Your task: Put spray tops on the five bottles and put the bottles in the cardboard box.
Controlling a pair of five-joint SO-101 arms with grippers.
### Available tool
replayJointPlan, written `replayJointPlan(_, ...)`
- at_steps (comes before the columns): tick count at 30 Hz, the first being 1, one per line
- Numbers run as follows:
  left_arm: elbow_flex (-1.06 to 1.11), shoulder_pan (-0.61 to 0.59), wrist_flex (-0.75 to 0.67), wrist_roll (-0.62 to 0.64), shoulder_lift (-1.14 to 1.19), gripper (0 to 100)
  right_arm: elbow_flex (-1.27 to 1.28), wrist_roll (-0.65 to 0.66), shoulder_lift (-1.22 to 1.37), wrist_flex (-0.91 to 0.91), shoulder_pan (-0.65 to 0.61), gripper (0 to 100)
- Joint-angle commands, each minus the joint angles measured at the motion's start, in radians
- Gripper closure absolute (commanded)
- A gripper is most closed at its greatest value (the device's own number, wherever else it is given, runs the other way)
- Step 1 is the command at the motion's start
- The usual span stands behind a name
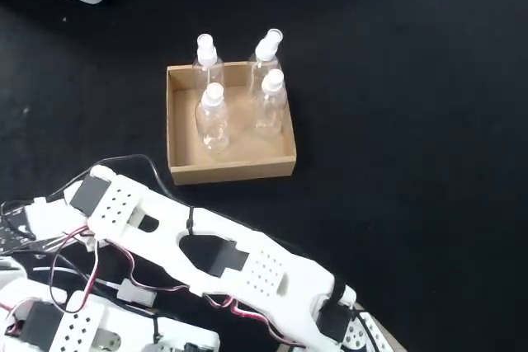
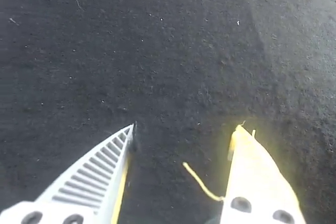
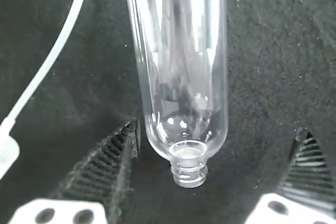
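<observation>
Clear plastic fifth bottle [image 3: 181,61] flat on black surface [image 3: 273,35], uncapped, between spread right claw [image 3: 218,128]; could roll or squirt free if pinched off-centre. Beside it, spray top [image 3: 5,150]. Open, empty: left claw [image 2: 185,126]. Four capped bottles [image 1: 213,121] in cardboard box [image 1: 231,169].

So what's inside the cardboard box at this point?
A far pair and a front pair of clear bottles with white spray tops stand in the cardboard box. Bare cardboard shows beside and in front of them. The front pair covers the far pair's bases.
</observation>
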Motion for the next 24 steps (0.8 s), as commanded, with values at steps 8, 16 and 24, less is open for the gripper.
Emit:
replayJointPlan(8, -0.001, -0.015, -0.028, -0.003, -0.012, 73, -0.208, 0.002, 0.085, 0.009, -0.032, 61.0)
replayJointPlan(16, 0.007, -0.015, -0.034, -0.005, -0.012, 73, -0.28, 0.008, 0.124, 0.048, -0.032, 61.0)
replayJointPlan(24, 0.007, -0.015, -0.034, -0.005, -0.012, 73, -0.302, 0.005, 0.128, 0.057, -0.032, 72.1)
